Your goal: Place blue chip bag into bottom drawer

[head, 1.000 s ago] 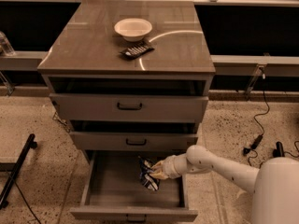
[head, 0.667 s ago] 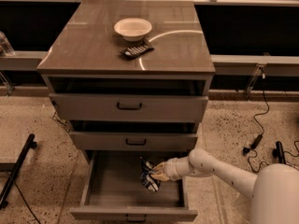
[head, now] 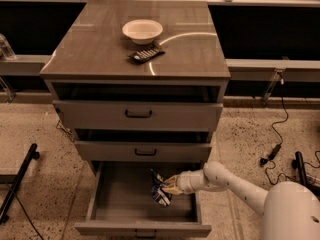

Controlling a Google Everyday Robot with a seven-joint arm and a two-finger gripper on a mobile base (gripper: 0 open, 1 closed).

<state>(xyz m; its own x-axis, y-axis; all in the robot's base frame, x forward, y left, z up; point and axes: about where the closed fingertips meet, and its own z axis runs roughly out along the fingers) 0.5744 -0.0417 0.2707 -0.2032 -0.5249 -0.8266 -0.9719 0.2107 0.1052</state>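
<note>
Releasing blue chip bag point(head: 159, 191) from opening hand point(head: 168, 186), reaching in from the right, within the pulled-out bottom drawer point(head: 120, 201), toward its right side. Resting on desk point(head: 95, 51) above: bowl point(head: 142, 30), remote point(head: 146, 53) just beside.

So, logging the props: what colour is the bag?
Dark blue with white patches, camera view; the gripper is releasing the bag over the bottom drawer.

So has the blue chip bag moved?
No; the blue chip bag, being released by the gripper, stays over the right half of the bottom drawer.
</note>
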